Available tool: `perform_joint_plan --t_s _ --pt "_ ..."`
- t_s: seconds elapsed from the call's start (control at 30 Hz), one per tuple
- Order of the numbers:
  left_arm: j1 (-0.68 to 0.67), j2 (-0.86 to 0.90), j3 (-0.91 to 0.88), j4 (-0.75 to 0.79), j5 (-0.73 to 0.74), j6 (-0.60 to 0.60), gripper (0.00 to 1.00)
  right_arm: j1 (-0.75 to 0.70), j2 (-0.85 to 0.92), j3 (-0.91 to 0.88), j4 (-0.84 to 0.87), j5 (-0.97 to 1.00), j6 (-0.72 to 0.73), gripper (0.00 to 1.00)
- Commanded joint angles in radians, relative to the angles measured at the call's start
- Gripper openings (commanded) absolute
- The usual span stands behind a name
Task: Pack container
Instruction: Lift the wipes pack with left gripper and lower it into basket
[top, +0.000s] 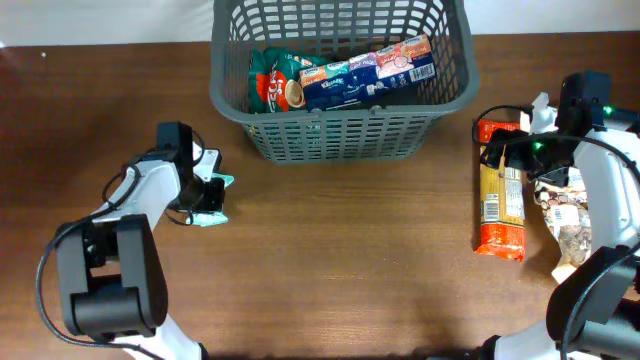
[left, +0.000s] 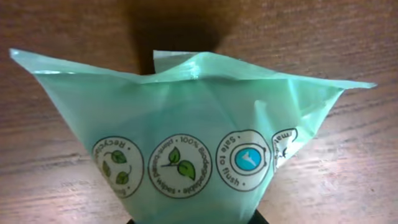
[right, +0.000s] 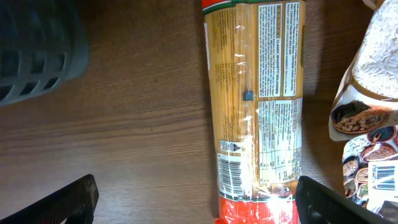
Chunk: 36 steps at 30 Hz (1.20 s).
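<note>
L claw, at 8 o'clock on the wooden surface, is clamped on a pale green sachet. Its round printed icons are legible in L wrist view only. R claw is spread wide, nothing held, over a spaghetti pk laid 12-to-6 at 3 o'clock. Container is set at 12 o'clock, farthest back: dk grey, lattice-slotted walls, thick rim, mouth up, long axis 9-to-3. Its contents, a blue box and a green-red bag, are seen overhead only. In R wrist view just a blurred corner is caught at 10 o'clock.
</note>
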Motion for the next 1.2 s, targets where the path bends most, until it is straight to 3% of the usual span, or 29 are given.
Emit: perform_joint_plan --t_s 0.0,0.17,0.47,0.67,0.87,1.0,1.17 --pt "0.007 -0.002 0.063 -0.043 0.013 -0.034 0.02 -0.005 0.003 0.018 0.0 -0.013 -0.002 0.99" --pt "0.062 -0.103 0.225 -0.124 0.011 -0.108 0.02 -0.005 0.003 0.018 0.0 -0.013 -0.002 0.99" --pt "0.103 -0.258 0.657 -0.2 0.034 -0.111 0.02 -0.005 0.003 0.018 0.0 -0.013 -0.002 0.99" --pt "0.054 -0.271 0.871 -0.185 0.268 0.086 0.02 -0.005 0.003 0.018 0.0 -0.013 -0.002 0.99" --pt "-0.049 -0.251 0.883 -0.124 0.348 0.217 0.02 -0.005 0.003 0.018 0.0 -0.013 -0.002 0.99" --pt "-0.128 -0.203 0.883 -0.103 0.529 0.417 0.02 -0.005 0.003 0.018 0.0 -0.013 -0.002 0.99" --pt "-0.21 -0.135 0.883 -0.045 0.55 0.483 0.02 -0.005 0.003 0.018 0.0 -0.013 -0.002 0.99"
